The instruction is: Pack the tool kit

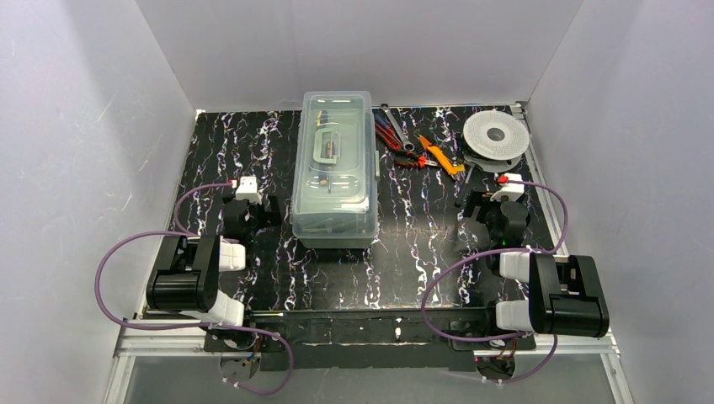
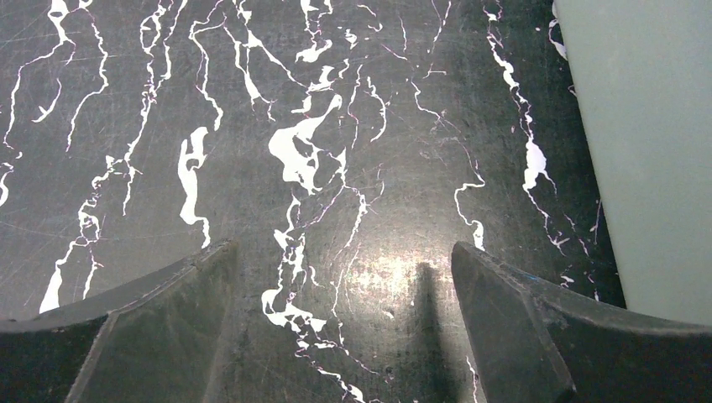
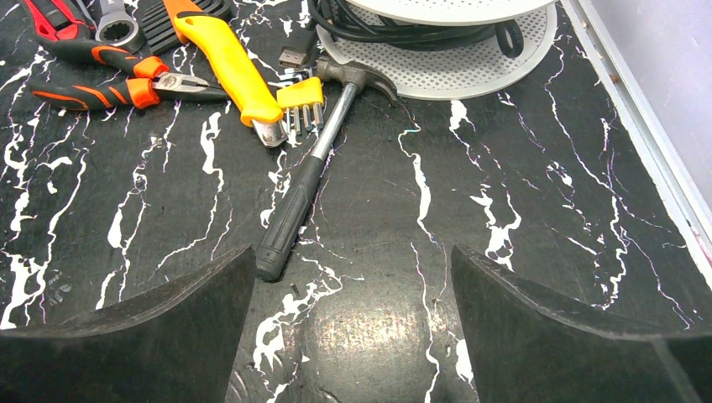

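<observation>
- The tool kit (image 1: 335,168) stands in the middle of the black, white-veined bench (image 1: 236,143), toward the far edge, its long side running near to far.
- Its clear lid is down, and a green handle (image 1: 328,147) shows through it.
- The left claw (image 1: 253,209) is just left of the kit's near end. It is released, with its jaws wide apart over bare bench and nothing between them.
- In the left wrist view, the left claw (image 2: 342,252) has the kit's pale green wall (image 2: 646,151) at its right, apart from the right finger.
- The right claw (image 1: 480,202) sits well right of the kit. It too is released and grasps nothing.
- Just beyond the right claw (image 3: 353,252) lies a hammer (image 3: 315,176). Its black grip points near-left and its head is at the rim of the white spool (image 3: 453,67).
- Black cable (image 3: 403,34) is wound on the spool, which sits in the far right corner.
- Between the kit and the spool, loose tools lie in a cluster:
  - a yellow-handled knife (image 3: 227,67)
  - a yellow hex-key set (image 3: 302,105) touching the hammer's shaft
  - orange-and-black pliers (image 3: 117,84)
  - a steel wrench (image 3: 117,25)
  - a red-handled tool (image 3: 50,21), partly cut off by the frame
</observation>
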You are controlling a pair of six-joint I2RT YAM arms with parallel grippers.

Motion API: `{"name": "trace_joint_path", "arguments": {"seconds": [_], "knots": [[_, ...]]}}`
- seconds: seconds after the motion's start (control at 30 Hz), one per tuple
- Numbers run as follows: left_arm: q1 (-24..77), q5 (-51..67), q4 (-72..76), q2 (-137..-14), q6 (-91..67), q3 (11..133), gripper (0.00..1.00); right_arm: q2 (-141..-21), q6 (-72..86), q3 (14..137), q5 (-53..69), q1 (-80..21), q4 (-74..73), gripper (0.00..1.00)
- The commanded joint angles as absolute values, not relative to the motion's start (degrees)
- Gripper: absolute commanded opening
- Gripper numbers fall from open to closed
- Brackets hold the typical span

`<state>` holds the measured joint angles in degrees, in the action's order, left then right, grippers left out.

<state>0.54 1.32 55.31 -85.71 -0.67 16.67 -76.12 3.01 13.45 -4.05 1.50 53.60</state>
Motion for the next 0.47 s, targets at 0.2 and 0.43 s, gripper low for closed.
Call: {"name": "trace_joint_path", "arguments": {"seconds": [0.2, 0.43], "knots": [[0.26, 1.54, 56.41, -85.04, -0.87, 17.59, 0.98, -75.85, 2.96, 15.36, -3.74, 1.85, 55.11, 0.94], [0.09, 1.97, 56.13, -85.05, -0.93, 17.71, 0.98, -75.86, 2.9, 15.36, -3.71, 1.85, 55.11, 0.94]]}}
